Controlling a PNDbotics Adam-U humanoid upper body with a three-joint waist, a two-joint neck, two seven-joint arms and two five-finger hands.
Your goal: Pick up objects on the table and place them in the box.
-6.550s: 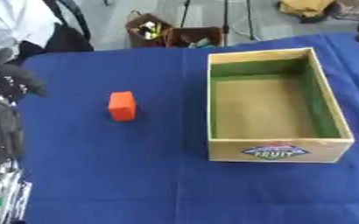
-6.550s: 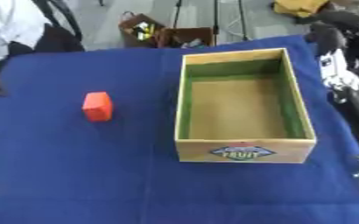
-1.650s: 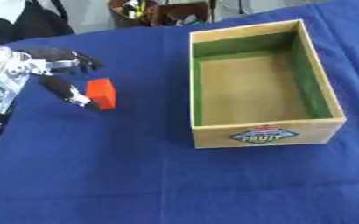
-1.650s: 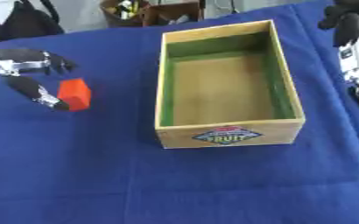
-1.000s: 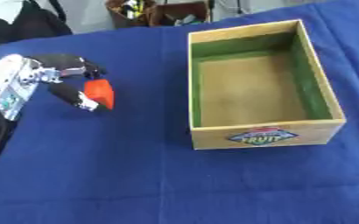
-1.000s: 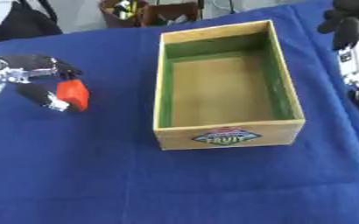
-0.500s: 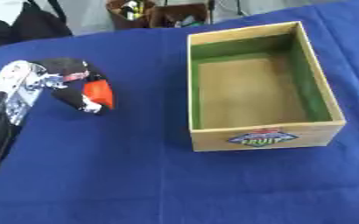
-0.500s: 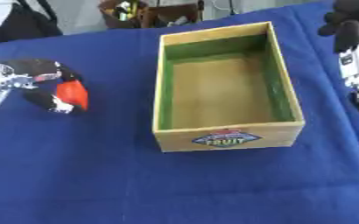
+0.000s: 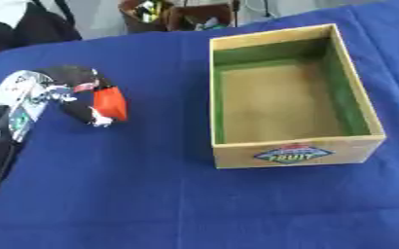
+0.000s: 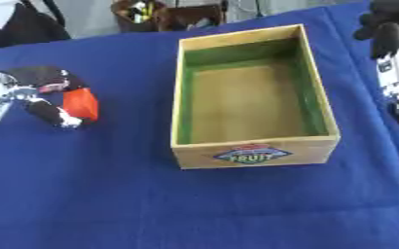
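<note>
An orange block (image 9: 111, 102) sits on the blue table at the left, and my left hand (image 9: 73, 92) has its black fingers and thumb curled round it. The wooden fruit box (image 9: 288, 92) with green inner walls stands right of the block, a short gap away, and holds nothing. My right hand (image 10: 389, 34) hangs at the right edge beyond the box, its dark fingers bent, with nothing seen in them.
The blue cloth (image 9: 152, 194) covers the whole table. Behind its far edge stand a brown basket of bits (image 9: 182, 12) and dark bags (image 9: 24, 29).
My left hand has come in from the left edge to the orange block and closed its fingers round it. The camera has tilted a little. The right hand stays put.
</note>
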